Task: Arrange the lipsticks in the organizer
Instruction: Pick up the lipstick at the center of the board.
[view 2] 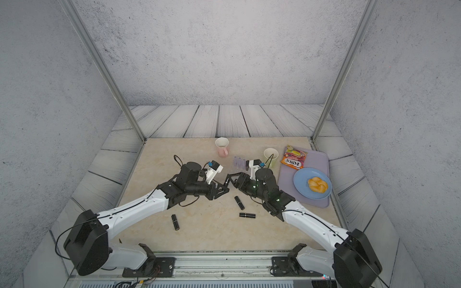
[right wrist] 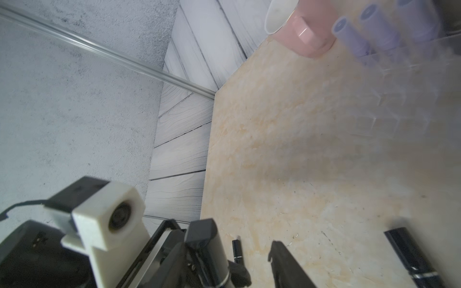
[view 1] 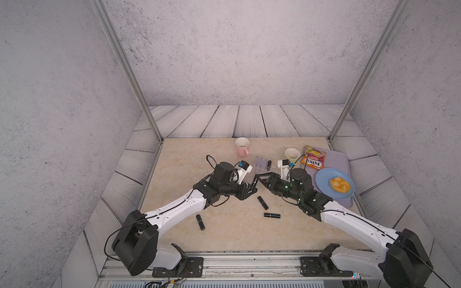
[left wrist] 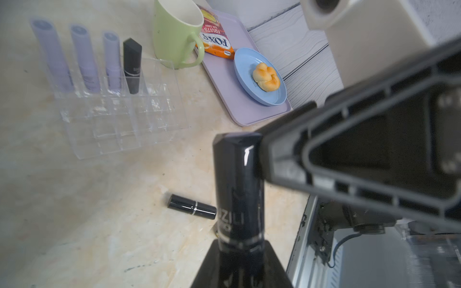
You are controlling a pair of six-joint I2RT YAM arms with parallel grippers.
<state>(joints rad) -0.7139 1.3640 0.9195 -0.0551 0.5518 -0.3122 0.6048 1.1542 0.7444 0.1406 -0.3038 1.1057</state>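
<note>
The left fingers (left wrist: 239, 269) clamp a black lipstick (left wrist: 237, 179) above the bench (left wrist: 99, 199); the right fingers (left wrist: 282, 162), parted, sit beside its cap. Four lipsticks (left wrist: 132, 67) stand in the organizer (left wrist: 119, 129), three loose lipsticks (view 1: 262, 202) lie nearby

The left arm (view 1: 174, 214) reaches from 7 o'clock toward 2 o'clock, and the right arm (view 1: 354, 222) from 5 o'clock toward 10 o'clock, so the tips meet mid-table. The left gripper (view 1: 252, 185) is clamped on a black lipstick (left wrist: 238, 179). The right gripper (view 1: 260, 180) has its jaws parted, with one finger (left wrist: 287, 159) just beside the tube's upper end.
</note>
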